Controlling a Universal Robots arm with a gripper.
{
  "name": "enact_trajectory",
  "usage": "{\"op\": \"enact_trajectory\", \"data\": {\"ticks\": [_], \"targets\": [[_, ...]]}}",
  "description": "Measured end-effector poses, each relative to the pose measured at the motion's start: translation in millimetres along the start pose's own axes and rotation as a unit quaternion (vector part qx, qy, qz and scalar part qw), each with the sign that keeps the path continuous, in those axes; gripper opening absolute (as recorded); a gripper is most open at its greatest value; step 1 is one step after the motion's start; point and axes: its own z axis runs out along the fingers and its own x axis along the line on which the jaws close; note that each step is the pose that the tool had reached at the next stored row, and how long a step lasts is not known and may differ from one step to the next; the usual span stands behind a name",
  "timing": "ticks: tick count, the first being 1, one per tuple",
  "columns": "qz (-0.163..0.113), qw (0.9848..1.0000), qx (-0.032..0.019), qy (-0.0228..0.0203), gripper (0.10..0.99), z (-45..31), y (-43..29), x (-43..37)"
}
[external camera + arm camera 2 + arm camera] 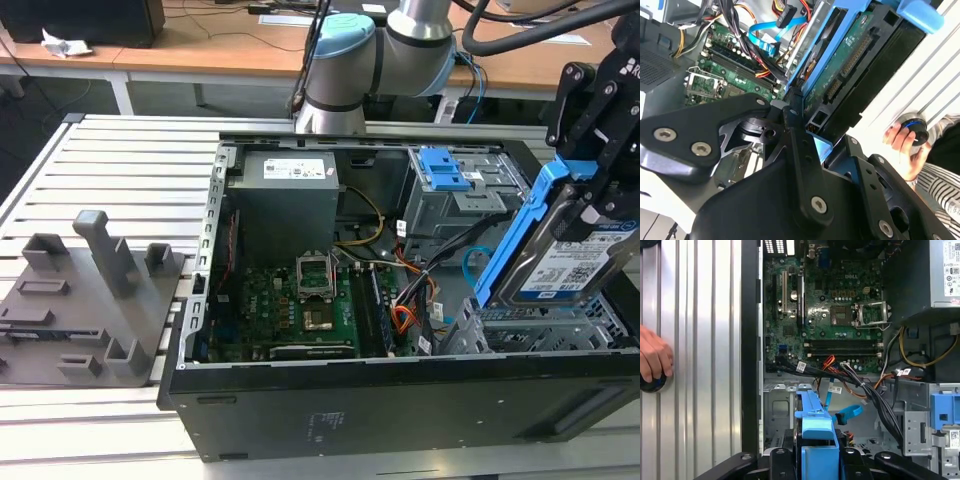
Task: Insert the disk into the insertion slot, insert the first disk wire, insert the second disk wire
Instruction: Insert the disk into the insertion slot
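Observation:
The disk (568,262), a drive in a blue carrier, hangs tilted over the exterior view's right end of the open computer case. My gripper (592,185) is shut on its upper part. Just below it lies the insertion slot (545,328), a low grey perforated cage. In the second wrist view the black fingers (796,131) clamp the disk (850,60) at its edge. The first wrist view shows the disk's blue carrier (815,422) between the fingers. The first disk wire (829,361) lies loose by the motherboard, red, orange and black. The light-blue second disk wire (850,412) loops inside the case (478,262).
A taller grey box with a blue latch (445,170) stands behind the cage. The power supply (290,195) and motherboard (290,310) occupy the case's left half. A grey fixture plate (90,300) lies on the slatted table. A person's hand (652,357) rests on a black knob beside the case.

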Motion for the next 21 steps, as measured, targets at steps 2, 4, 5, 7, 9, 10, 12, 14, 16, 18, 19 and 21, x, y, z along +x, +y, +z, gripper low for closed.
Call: {"op": "enact_trajectory", "data": {"ticks": [2,4,5,7,9,10,12,14,16,18,19,21], "targets": [[0.0,1.0,0.0,0.0,0.365,3.7,-0.2,0.0],[0.0,1.0,0.0,0.0,0.365,7.4,-1.4,-0.1],[0.0,1.0,0.0,-0.0001,0.365,8.3,-1.7,-0.1],[0.0,1.0,0.0,0.0,0.365,10.9,-1.9,-0.2],[0.0,1.0,0.0,-0.0001,0.365,13.8,-2.2,-0.2],[0.0,1.0,0.0,0.0,0.365,15.7,-2.2,-0.2],[0.0,1.0,0.0,0.0,0.365,18.8,-2.4,-0.2],[0.0,1.0,0.0,0.0,0.365,21.7,-2.5,-0.3],[0.0,1.0,0.0,-0.0001,0.365,25.0,-2.6,-0.3],[0.0,1.0,0.0,0.0001,0.365,32.2,-2.9,-0.4],[0.0,1.0,0.0,0.0,0.365,35.0,-3.0,-0.4],[0.0,1.0,0.0,0.0,0.365,40.6,-3.2,-0.5]]}}
